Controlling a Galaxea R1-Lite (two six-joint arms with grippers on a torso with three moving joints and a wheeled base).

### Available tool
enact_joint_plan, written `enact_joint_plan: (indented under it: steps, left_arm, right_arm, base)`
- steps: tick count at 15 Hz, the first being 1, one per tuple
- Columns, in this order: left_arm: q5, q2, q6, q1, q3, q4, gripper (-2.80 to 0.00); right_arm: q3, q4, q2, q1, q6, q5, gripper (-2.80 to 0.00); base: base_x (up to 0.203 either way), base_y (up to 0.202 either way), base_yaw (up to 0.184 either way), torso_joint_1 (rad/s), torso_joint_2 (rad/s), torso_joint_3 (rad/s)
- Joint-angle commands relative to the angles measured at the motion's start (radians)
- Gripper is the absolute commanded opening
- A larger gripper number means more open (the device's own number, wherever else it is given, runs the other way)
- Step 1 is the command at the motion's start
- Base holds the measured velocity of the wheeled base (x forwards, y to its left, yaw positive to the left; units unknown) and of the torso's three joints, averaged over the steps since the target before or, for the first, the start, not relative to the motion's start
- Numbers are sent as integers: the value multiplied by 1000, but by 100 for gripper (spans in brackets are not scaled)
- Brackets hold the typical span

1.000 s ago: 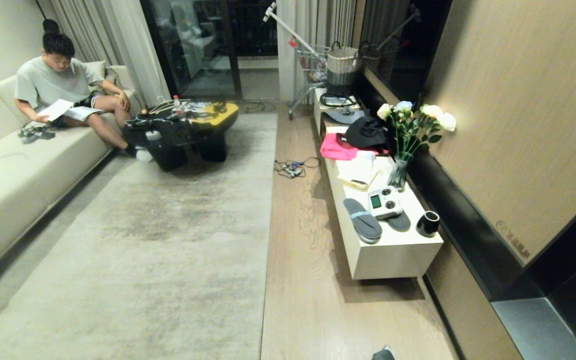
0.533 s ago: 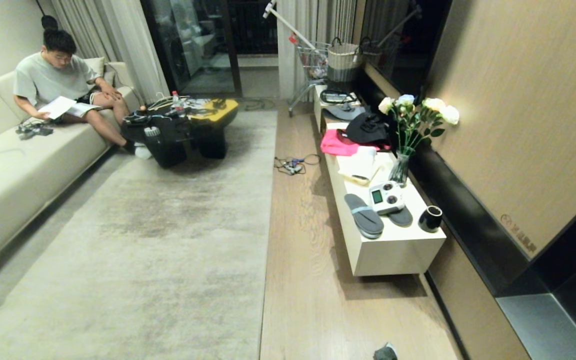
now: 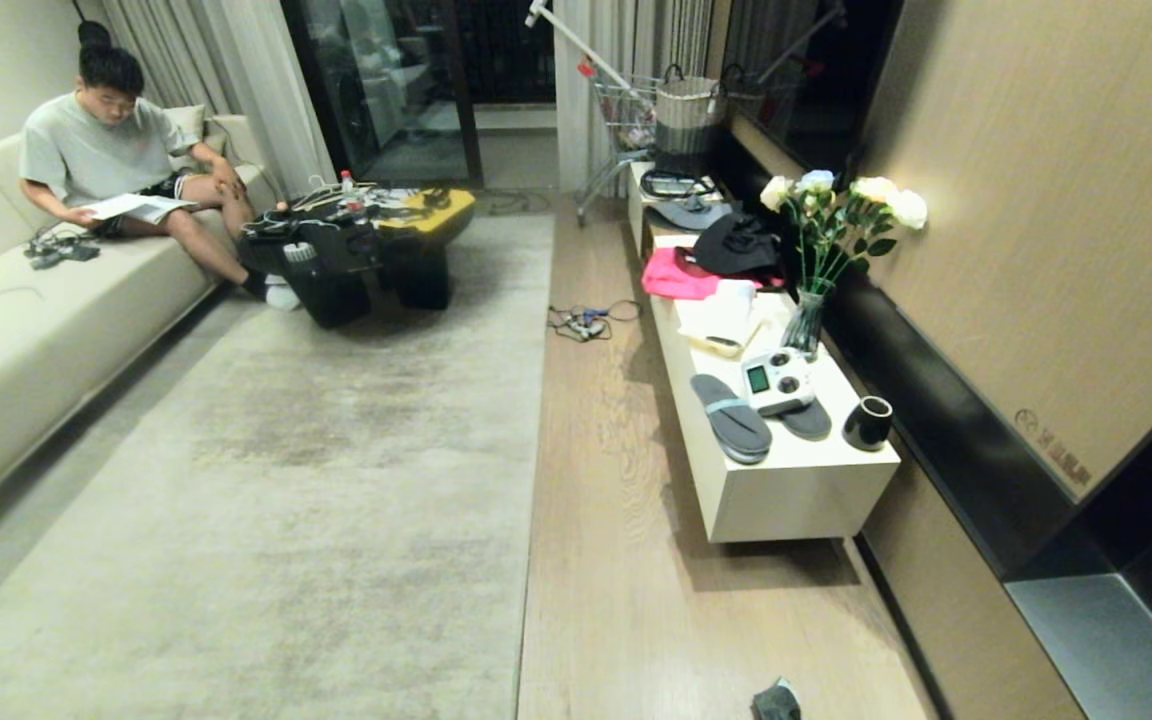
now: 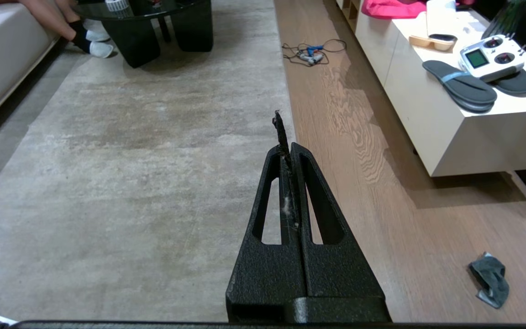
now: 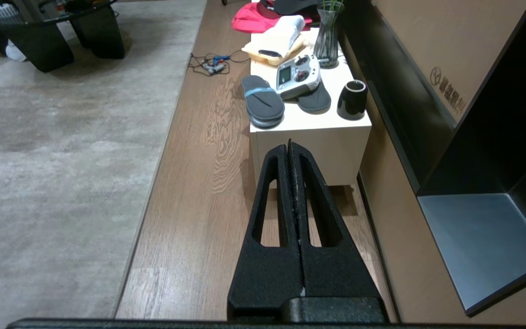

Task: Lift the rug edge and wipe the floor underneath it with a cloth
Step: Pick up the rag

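Far left in the head view: a person (image 3: 101,150) sits on a pale sofa (image 3: 26,330) holding papers, feet on the floor beside a low black coffee table (image 3: 356,255) cluttered with items.

Centre left: the large pale grey-beige rug (image 3: 316,480) lies flat, with mottled darker patches. The rug edge (image 3: 534,480) runs straight along the room, flush against the floor (image 3: 606,560), which is light brown wood-grain plank. No part of the edge is raised.

Centre: a tangle of cables (image 3: 584,322) lies on the floor just beside the rug edge.

Centre right: the cloth (image 3: 774,702), small and dark grey-green, lies crumpled on the floor at the near margin of the head view, apart from the rug edge and near the end of the white surface (image 3: 796,490). That surface carries grey slippers (image 3: 732,416), a white remote controller (image 3: 778,380), a black cup (image 3: 868,422) and a vase of white roses (image 3: 816,270).

Left gripper (image 4: 286,137): fingers closed together, holding nothing, poised over the rug edge. Right gripper (image 5: 289,148): fingers closed together, holding nothing, over the floor before the white surface.
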Motion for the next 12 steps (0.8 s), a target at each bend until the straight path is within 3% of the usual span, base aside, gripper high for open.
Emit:
enact_joint_plan:
  steps: [1,12]
  left_arm:
    - [0,0,0,1,0,0,-280]
    - [0,0,0,1,0,0,-280]
  right_arm:
    - [0,0,0,1,0,0,-280]
    - [0,0,0,1,0,0,-280]
  base:
    - [0,0,0,-174,481,305]
    - [0,0,0,-163,523,360]
